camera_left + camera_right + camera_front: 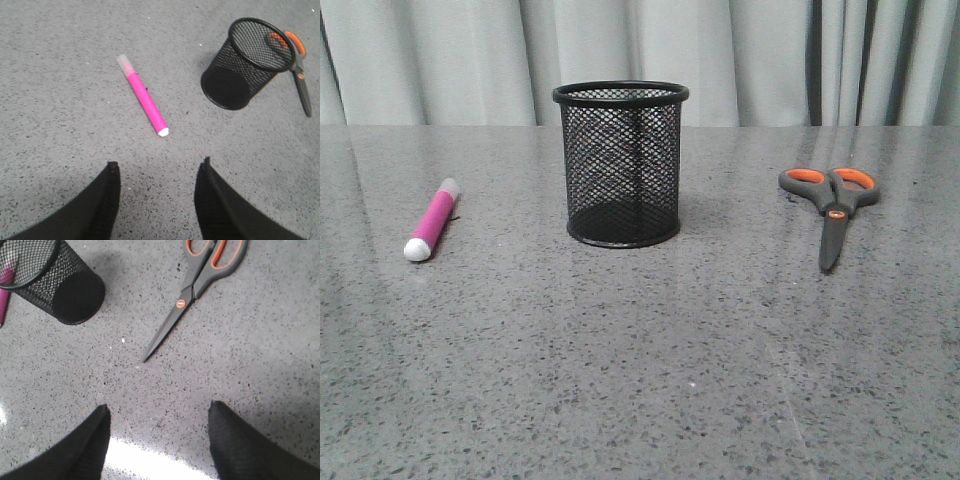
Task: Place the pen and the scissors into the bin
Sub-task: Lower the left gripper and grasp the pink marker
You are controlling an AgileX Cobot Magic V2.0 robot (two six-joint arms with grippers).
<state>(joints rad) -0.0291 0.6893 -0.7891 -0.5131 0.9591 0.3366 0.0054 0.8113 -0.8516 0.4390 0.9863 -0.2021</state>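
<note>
Table [640, 380]: grey speckled stone-look surface, glossy, with pale curtains behind its far edge.

Bin [621, 164]: black wire-mesh cylinder with solid rim and base, standing upright near the middle of the table, toward the far edge. Nothing shows through the mesh inside it. Also seen in the left wrist view [248, 64] and the right wrist view [50, 280].

Pen [433, 219]: magenta barrel, white rounded cap, pale translucent opposite end. It lies flat on the table toward the left edge, well apart from the bin, cap end pointing to the near edge and pale end to the far edge, slightly angled. Left wrist view [144, 96] shows it lying free, nothing touching it.

Scissors [830, 205]: grey handles with orange-lined loops, orange pivot dot, dark blades closed. They lie flat toward the right edge, well apart from the bin, handles toward the far edge, tip toward the near edge. Right wrist view [192, 292] shows them untouched.

Left gripper [157, 170]: fingers spread wide, holding nothing, above bare table near the pen's cap end.

Right gripper [157, 412]: fingers spread wide, holding nothing, above bare table near the blade tip.
</note>
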